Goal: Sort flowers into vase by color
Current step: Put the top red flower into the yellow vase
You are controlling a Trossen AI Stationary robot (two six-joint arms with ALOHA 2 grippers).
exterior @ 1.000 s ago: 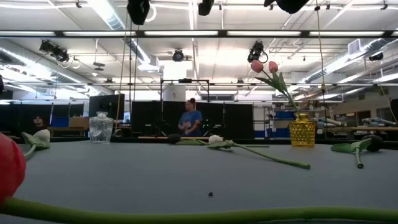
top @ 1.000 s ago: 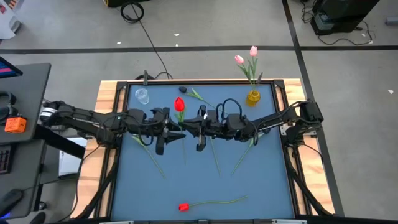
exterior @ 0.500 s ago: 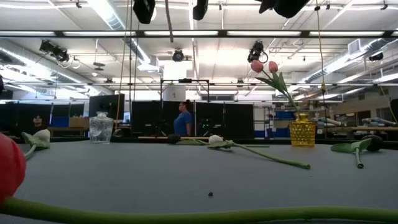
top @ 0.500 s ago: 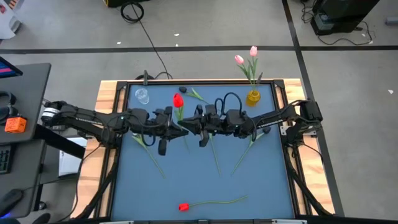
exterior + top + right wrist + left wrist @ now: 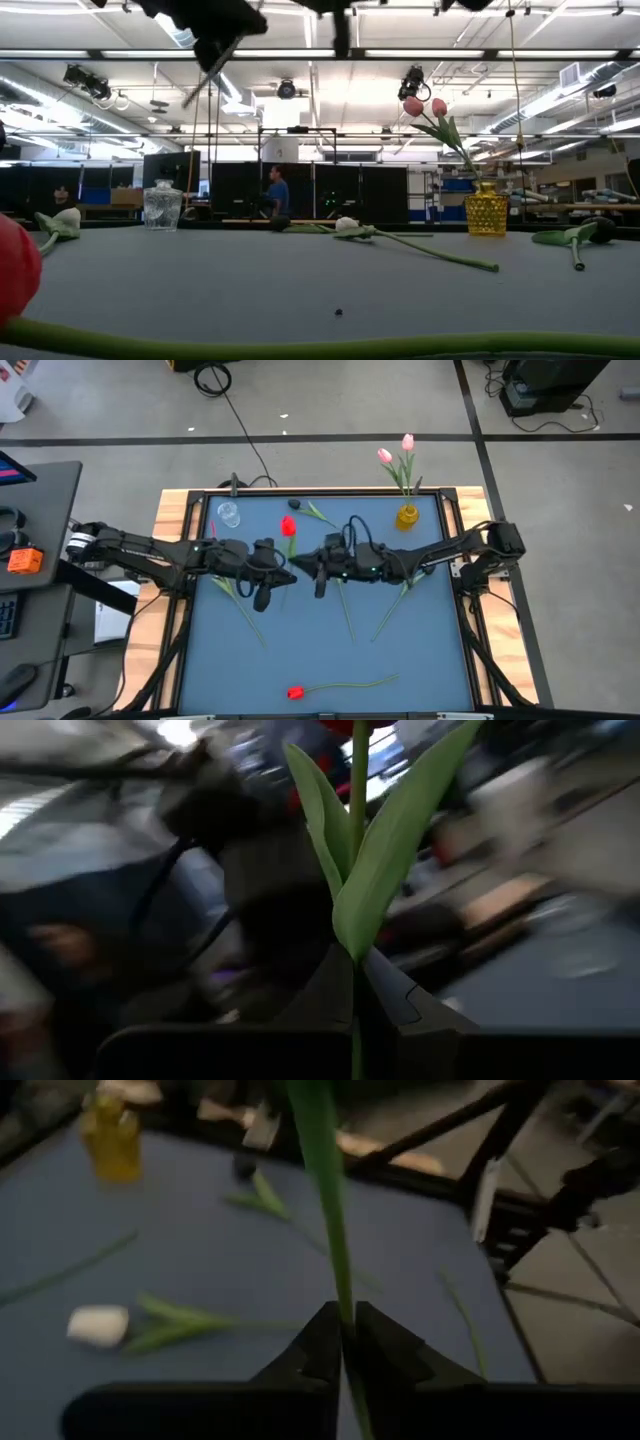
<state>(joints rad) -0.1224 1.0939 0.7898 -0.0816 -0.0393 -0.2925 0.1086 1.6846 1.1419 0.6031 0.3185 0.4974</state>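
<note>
Over the middle of the table a red tulip (image 5: 288,526) is held in the air, its head (image 5: 355,725) beyond two long leaves. My left gripper (image 5: 283,573) reaches in from the table's left and my right gripper (image 5: 303,566) from its right. They meet tip to tip, the right one shut on the tulip's stem, the left one slightly open around it. A clear glass vase (image 5: 229,514) stands at the far left. At the far right a yellow vase (image 5: 407,516) holds two pink tulips (image 5: 385,456). Another red tulip (image 5: 295,692) lies by the near edge. My left gripper has the thin green stem (image 5: 341,1295) between its two slightly open fingers, coming from the table's left and slanting slightly down. The stem runs across the fingers. My right gripper pinches the same stem just below the leaves (image 5: 357,955), level, from the table's right. The tulip is clear of the table.
White tulips lie flat on the blue mat, one at the left (image 5: 66,220) and one near the middle (image 5: 347,226). A dark tulip (image 5: 600,230) lies at the right, another (image 5: 293,505) by the far edge. Loose stems (image 5: 345,615) lie under the arms. A person stands far behind the table.
My left gripper has come down a little, and both grippers have tipped, now showing lower at the top of the low view. The red tulip's head has stayed almost where it was. The person in the background has walked toward the left.
</note>
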